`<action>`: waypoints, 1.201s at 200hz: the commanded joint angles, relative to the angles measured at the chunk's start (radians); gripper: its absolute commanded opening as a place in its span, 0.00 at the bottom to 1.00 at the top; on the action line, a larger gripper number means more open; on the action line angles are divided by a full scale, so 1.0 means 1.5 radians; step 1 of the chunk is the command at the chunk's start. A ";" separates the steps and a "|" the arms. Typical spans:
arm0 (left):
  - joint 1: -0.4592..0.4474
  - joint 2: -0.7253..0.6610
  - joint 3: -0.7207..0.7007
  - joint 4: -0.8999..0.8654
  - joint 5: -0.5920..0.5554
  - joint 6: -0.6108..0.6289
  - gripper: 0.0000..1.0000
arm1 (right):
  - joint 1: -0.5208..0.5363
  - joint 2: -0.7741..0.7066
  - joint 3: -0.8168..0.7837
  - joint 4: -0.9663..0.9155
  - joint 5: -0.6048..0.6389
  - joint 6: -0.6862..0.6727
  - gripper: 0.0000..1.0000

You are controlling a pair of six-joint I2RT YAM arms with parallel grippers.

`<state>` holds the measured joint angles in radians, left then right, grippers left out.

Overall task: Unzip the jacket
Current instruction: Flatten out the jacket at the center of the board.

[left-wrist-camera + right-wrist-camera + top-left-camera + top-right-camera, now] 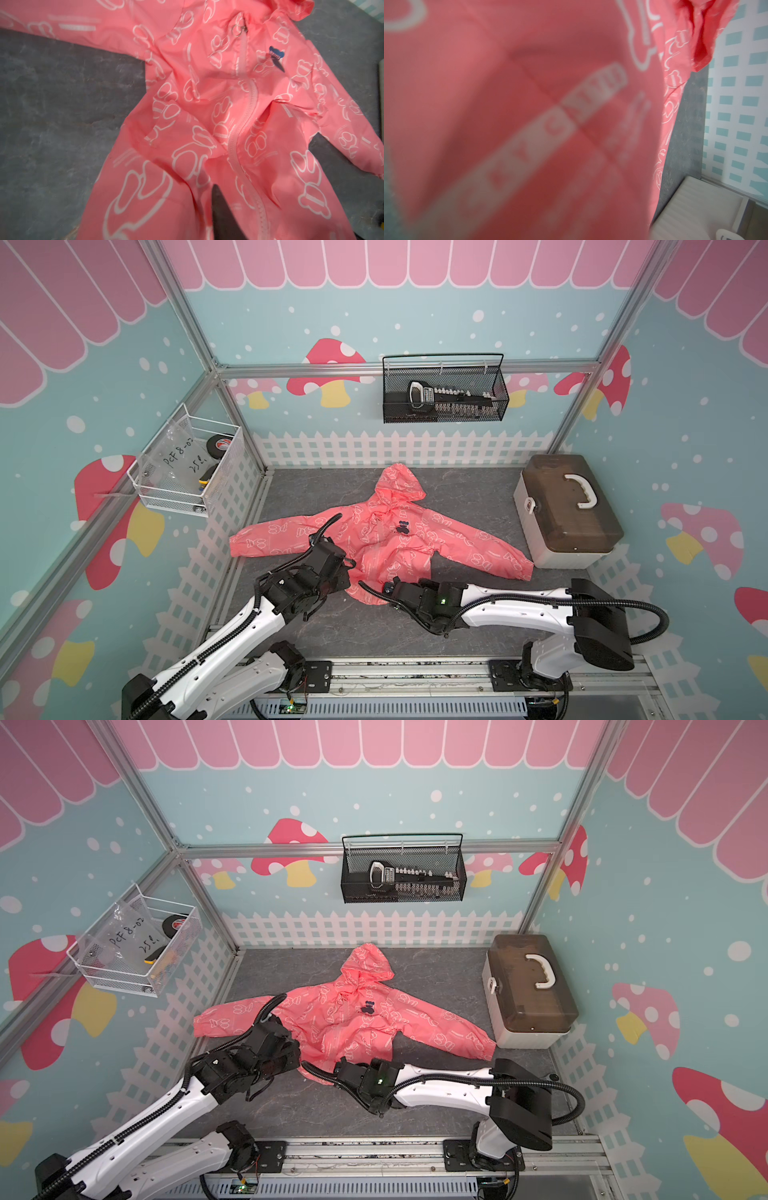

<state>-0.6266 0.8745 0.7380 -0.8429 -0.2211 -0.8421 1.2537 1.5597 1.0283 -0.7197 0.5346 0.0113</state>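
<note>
So here's your scene: the small coral-pink hooded windbreaker with the white bear-outline print (386,539) is lying front-up and spread out on the dark grey mat (332,630), just beside the grey plastic storage box with the smoky brown lid and white handle (569,510). One sleeve cuff ends right at the box's base, though you can't tell if it's touching. The pale zipper (245,116) is closed all the way up, with the metal ring pull (236,30) sitting at the collar and the navy bear logo (276,53) beside it on the chest. Your left gripper (347,568) is over the jacket's side that faces away from the box. In its wrist view one dark finger (224,216) hangs above the fabric next to the zipper line, and the other barely peeks in at the frame edge, so the jaws look released and spread with nothing pinched. Your right gripper (388,596) is down at the hem, closer to the box than the left one. Its wrist camera is swamped by blurry pink cloth, so honestly you can't tell whether it's clenched or not.
</note>
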 commanded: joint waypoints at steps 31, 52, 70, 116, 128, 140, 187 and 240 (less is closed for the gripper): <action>0.003 -0.076 0.067 -0.133 -0.061 -0.029 0.99 | 0.017 0.065 0.104 -0.266 -0.046 0.027 0.52; 0.003 -0.084 0.116 -0.153 -0.118 -0.004 0.99 | 0.012 -0.022 0.120 -0.276 -0.083 0.060 0.62; 0.004 -0.078 0.150 -0.156 -0.159 0.014 0.99 | -0.018 -0.128 0.114 -0.232 -0.096 0.103 0.63; 0.024 0.003 0.184 -0.093 -0.136 0.079 0.96 | -0.224 -0.321 0.021 -0.084 -0.190 0.270 0.53; 0.031 0.029 0.167 -0.050 -0.098 0.079 0.92 | -0.292 -0.314 -0.003 -0.047 -0.230 0.304 0.45; 0.043 0.054 0.145 0.005 -0.043 0.078 0.86 | -0.367 -0.290 -0.036 0.012 -0.284 0.332 0.38; 0.078 0.177 0.103 0.186 0.098 0.098 0.51 | -0.567 -0.130 -0.109 0.222 -0.427 0.416 0.34; 0.088 0.313 0.084 0.328 0.219 0.097 0.11 | -0.646 0.001 -0.150 0.341 -0.408 0.474 0.29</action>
<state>-0.5060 1.2747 0.8886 -0.4919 -0.0082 -0.6941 0.3462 1.5265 0.8635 -0.3687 -0.0498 0.6235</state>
